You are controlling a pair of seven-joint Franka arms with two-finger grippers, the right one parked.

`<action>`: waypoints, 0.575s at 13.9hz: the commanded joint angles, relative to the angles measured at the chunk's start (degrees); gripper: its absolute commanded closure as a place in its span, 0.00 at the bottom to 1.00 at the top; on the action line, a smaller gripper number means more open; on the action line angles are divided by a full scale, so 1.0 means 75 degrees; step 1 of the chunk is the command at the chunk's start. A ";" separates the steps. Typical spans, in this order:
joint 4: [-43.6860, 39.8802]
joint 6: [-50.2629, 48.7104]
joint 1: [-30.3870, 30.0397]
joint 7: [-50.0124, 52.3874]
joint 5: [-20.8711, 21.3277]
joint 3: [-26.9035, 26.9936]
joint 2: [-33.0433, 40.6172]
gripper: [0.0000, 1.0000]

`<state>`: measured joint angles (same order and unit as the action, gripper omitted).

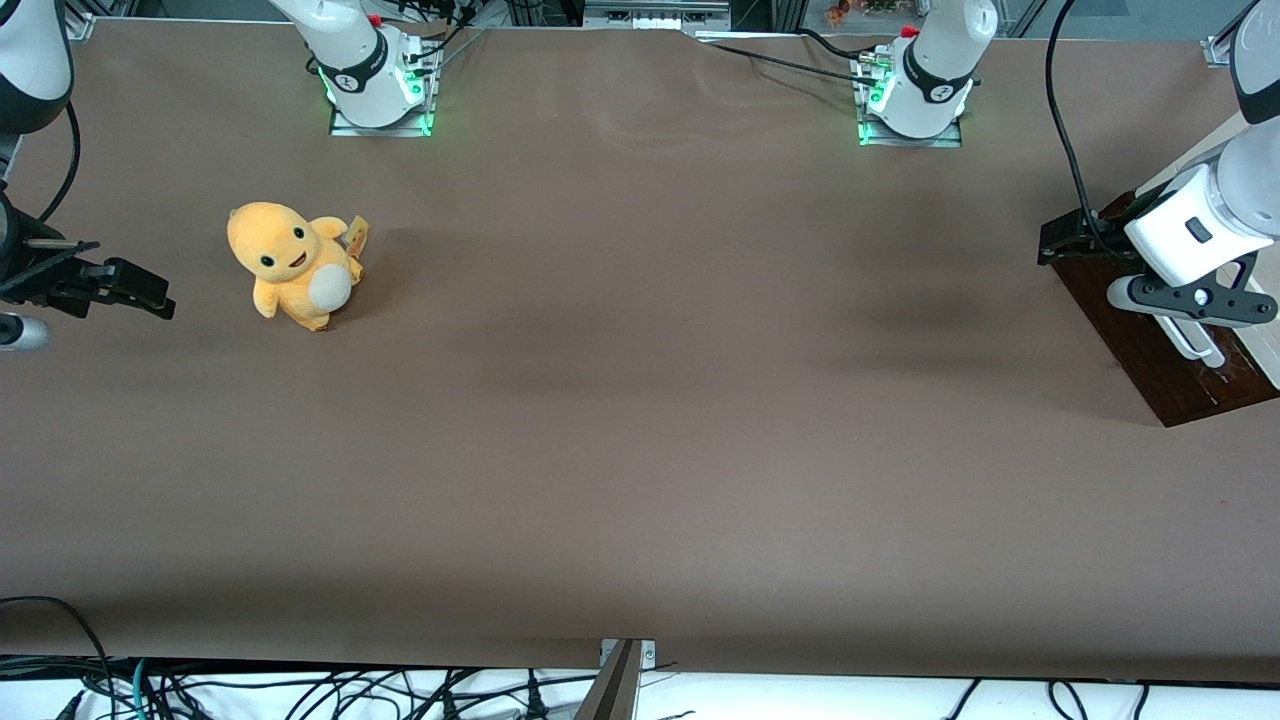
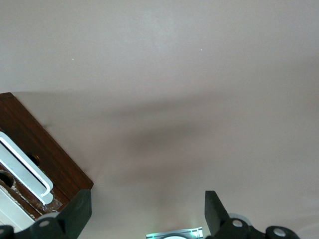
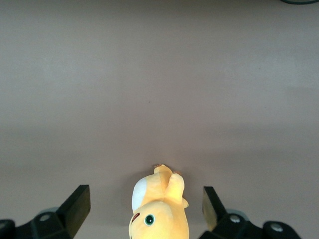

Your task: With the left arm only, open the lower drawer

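End effector (image 2: 144, 214) of left arm (image 1: 1215, 215) spread wide, grasping nothing, poised to one side of white bar handle (image 1: 1190, 342). Lower drawer (image 1: 1150, 345) at working arm's end of brown surface (image 1: 640, 400), dark wood front facing up toward end effector.

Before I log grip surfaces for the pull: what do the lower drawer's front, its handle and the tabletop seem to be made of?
The lower drawer front looks like dark reddish-brown wood, glossy, with faint grain. Its handle seems smooth white plastic or painted metal; which one is unclear. The table cover looks like matte brown sheet, possibly paper or vinyl. The left arm's gripper hangs to the side of the handle, fingers open.
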<state>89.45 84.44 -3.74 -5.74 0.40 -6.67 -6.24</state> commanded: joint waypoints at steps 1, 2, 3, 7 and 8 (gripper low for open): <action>0.0016 -0.0008 0.0006 0.0131 -0.0100 0.0034 -0.0058 0.00; 0.0015 -0.0020 0.0006 0.0481 -0.0100 0.0034 -0.0117 0.00; 0.0015 -0.0008 0.0018 0.0925 -0.0100 0.0022 -0.0141 0.00; 0.0027 -0.0078 0.0112 0.1258 0.0146 -0.0072 -0.0550 0.00; 0.0050 -0.0113 0.0112 0.1292 0.0192 -0.0072 -0.0714 0.00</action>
<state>89.90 84.36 -3.27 2.67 0.45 -7.06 -9.72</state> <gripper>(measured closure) 0.000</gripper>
